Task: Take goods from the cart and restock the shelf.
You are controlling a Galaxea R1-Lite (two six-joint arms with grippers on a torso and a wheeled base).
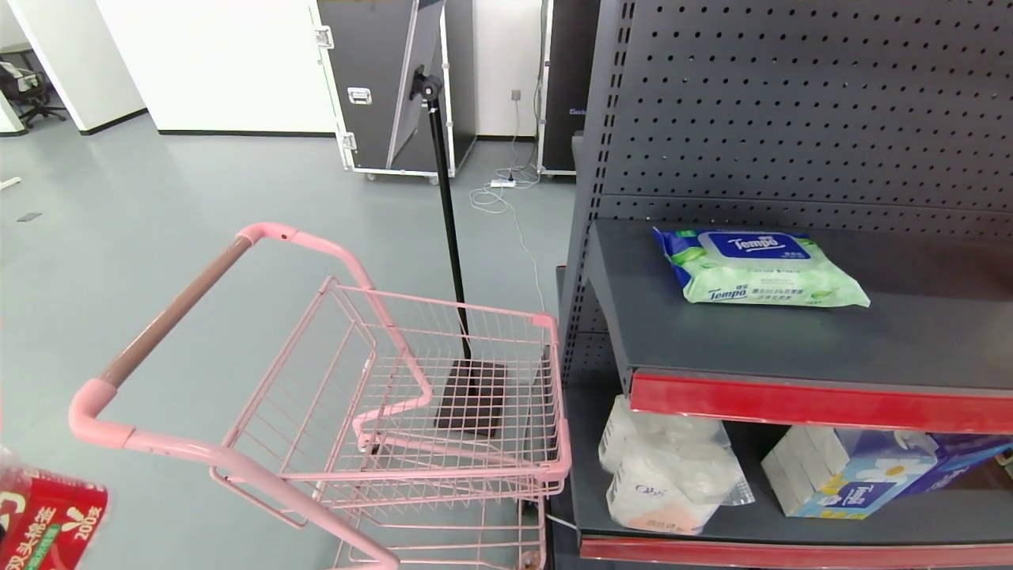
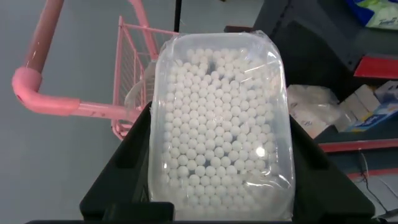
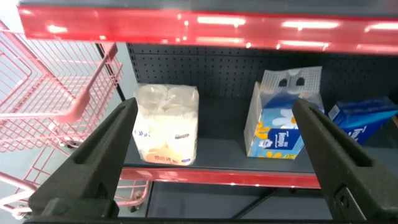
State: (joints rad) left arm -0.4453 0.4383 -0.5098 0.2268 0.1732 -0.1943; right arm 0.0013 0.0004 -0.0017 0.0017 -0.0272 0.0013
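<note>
My left gripper (image 2: 221, 124) is shut on a clear pack of cotton swabs (image 2: 217, 68), whose white tips show through the wrap. The pack's red label end (image 1: 43, 514) shows at the bottom left of the head view, left of the pink cart (image 1: 443, 301). The cart's basket is empty. The grey shelf (image 1: 791, 348) stands to the cart's right. My right gripper (image 3: 214, 109) is open and faces the lower shelf board (image 3: 217, 155), with nothing between its fingers.
A pack of wet wipes (image 1: 756, 269) lies on the upper shelf board. On the lower board sit a bag of toilet rolls (image 3: 166, 124) and blue tissue packs (image 3: 280, 118). A black stand (image 1: 447, 214) rises behind the cart. Open floor lies to the left.
</note>
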